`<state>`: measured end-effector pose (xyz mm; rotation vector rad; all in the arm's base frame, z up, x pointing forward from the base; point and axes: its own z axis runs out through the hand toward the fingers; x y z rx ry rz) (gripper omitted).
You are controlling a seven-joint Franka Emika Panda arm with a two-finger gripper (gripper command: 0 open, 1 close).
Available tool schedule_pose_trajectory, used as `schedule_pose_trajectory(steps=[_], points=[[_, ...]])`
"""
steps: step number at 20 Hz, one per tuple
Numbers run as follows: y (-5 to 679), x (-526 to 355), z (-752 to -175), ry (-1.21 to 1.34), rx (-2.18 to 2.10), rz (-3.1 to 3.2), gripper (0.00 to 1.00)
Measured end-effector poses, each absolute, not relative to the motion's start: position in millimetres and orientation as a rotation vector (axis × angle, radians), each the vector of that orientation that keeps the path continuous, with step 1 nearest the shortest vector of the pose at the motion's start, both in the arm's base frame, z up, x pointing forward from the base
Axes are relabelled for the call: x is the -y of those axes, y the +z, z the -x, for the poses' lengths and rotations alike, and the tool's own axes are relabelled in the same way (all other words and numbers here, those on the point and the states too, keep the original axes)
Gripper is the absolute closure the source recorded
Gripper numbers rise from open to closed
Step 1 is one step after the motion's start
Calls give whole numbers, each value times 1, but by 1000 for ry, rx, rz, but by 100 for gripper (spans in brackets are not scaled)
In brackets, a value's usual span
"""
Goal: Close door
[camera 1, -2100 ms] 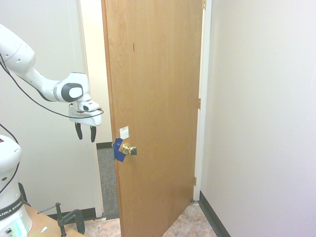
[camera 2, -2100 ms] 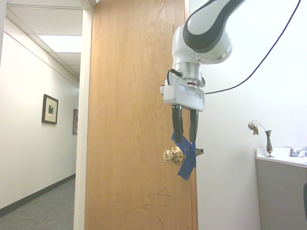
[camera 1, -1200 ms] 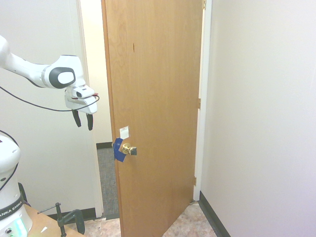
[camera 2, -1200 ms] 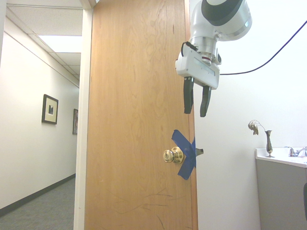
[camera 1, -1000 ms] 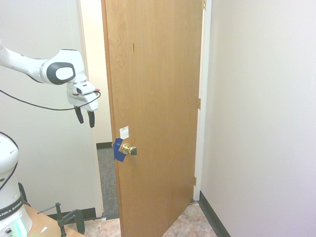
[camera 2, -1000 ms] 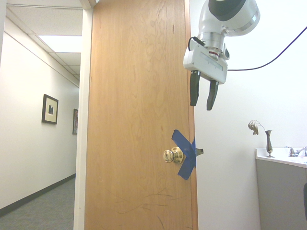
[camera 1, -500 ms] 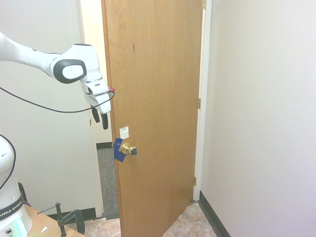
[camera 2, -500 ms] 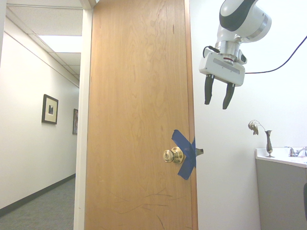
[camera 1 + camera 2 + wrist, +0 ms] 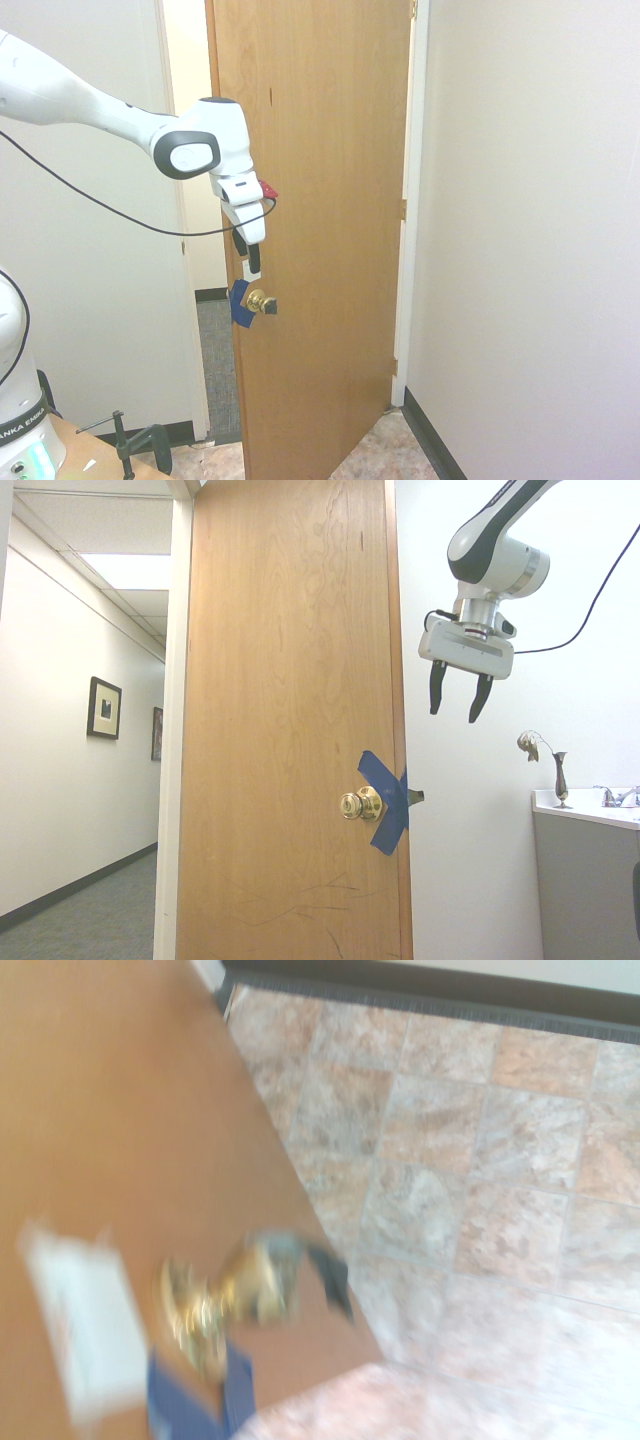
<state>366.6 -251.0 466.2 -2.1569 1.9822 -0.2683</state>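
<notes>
The door is standing ajar in its white frame, its knob and blue tape sitting near the free edge. The gripper is hanging near that edge, above knob height, its fingers spreading apart and holding nothing. Lowering steeply may be risking a knock against the knob; pushing too near the edge, a slip past.

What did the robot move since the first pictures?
Only its own arm. In the first exterior view, the gripper went up a little, then across toward the right and back down, and is now in front of the door, above the knob. It took hold of nothing. The door stayed partly open, with its blue tape in place.
</notes>
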Motion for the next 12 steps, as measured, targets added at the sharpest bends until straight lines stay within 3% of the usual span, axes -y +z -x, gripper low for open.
schedule_pose_trajectory(steps=[7,12], points=[[424,232,-425,-190,-1978,2066,0],[374,131,-493,-222,-1873,2204,0]])
